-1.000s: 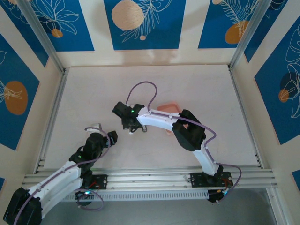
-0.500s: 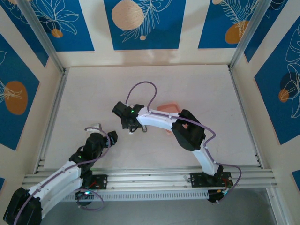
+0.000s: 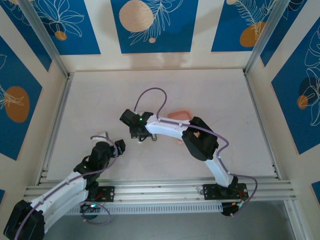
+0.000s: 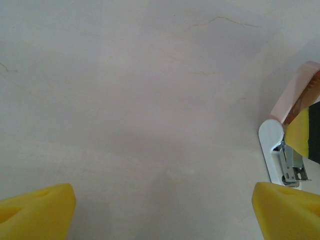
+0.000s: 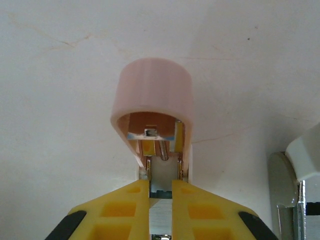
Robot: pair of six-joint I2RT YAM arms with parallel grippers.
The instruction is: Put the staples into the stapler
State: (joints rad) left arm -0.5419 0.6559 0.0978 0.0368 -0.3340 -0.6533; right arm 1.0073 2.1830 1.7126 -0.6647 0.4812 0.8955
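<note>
Staples [image 5: 161,214]: a thin grey metal strip, pinched between the right fingers [image 5: 127,202] just short of the stapler [image 5: 152,95]. The right fingers are closed on the strip with only its edge showing, so I can't tell its length.

The stapler sits on the bench [image 4: 150,100] near the middle, with its pink lid [image 5: 150,80] swung up and its metal channel [image 5: 160,167] open toward the right fingers. The strip looks roughly lined up with the channel mouth. I can't tell if it is touching.

The left fingers [image 4: 37,210] are spread wide and empty, low over bare bench. The stapler's white base [image 4: 272,145] is at the right edge of that view, near them but apart. A pink tray [image 3: 180,115] lies just behind the right arm.

Risks, as a judgement:
- **Jamming:** the channel is narrow, so a slight tilt or sideways offset could make the strip jam on a rail or ride over the top.
- **Stapler sliding:** nothing holds the stapler down, so a push along the channel could slide it across the bench instead of seating the strip.
- **Breaking the strip:** it is fragile, and a hard pinch or a skewed push may snap it and scatter pieces.
- **Early release:** letting go too soon would drop the strip on the bench or leave it crooked in the channel.
- **Lid falling:** the raised lid could drop if bumped.
</note>
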